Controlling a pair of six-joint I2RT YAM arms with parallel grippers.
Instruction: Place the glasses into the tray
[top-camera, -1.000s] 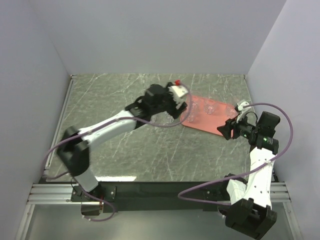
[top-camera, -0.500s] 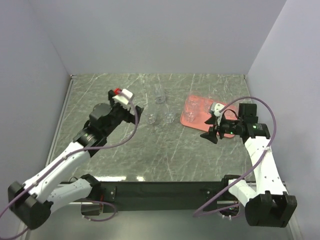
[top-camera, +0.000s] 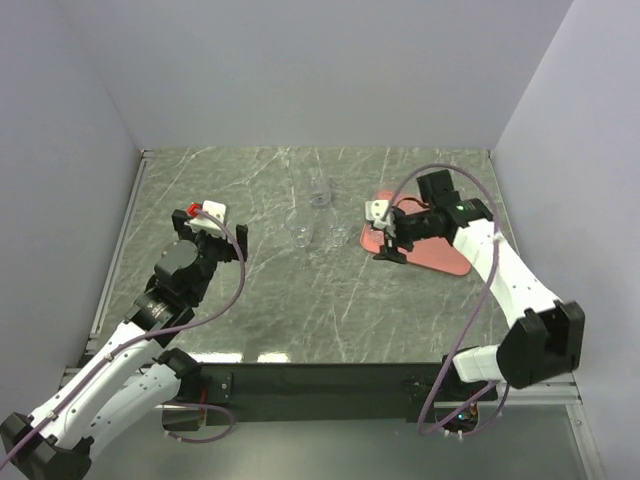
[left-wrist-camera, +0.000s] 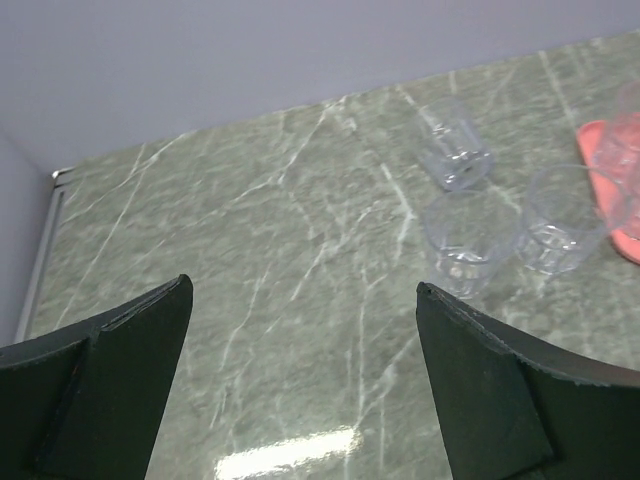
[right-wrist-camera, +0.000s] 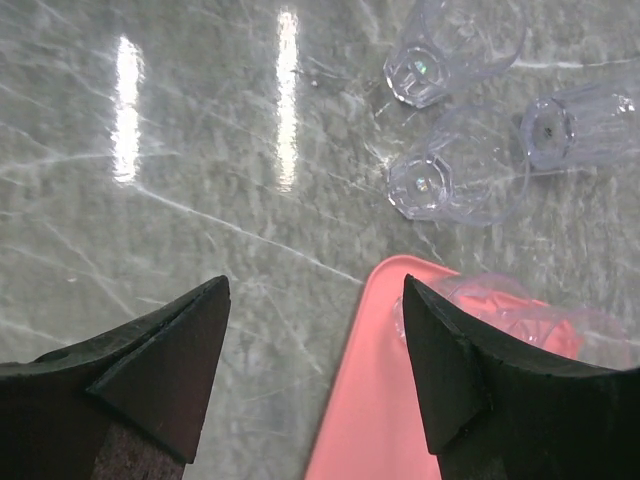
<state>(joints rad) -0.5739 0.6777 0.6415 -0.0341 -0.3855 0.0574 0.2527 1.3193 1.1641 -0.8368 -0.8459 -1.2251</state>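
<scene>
At the left of the top view the left fingers (top-camera: 210, 232) are spread wide with nothing between them, well apart from the work. Mid-frame, three glasses (top-camera: 303, 235) stand upright on the bench (top-camera: 320, 310). One is behind and two are side by side in front, the right-hand one near the left end of the tray (top-camera: 440, 260). Further right, the right fingers (top-camera: 388, 240) hover over that left end, open and empty. The right wrist view shows more glasses already inside the tray, though I cannot tell how many.

The glasses look light, stiff and smooth-walled — probably slippery and easy to chip. A gentle pinch across the wall, fairly low, should hold better than one at the rim. The front pair stand close together, so a finger would have to slip between them without knocking the neighbour.

A second ago the left arm was stretched across to the tray's left end — since then it has drawn back to the left of the frame. Its fingers have also opened out. The right arm has swung from the tray's right end to its left end, fingers widening. The three bench glasses sit where they did half a second ago.
</scene>
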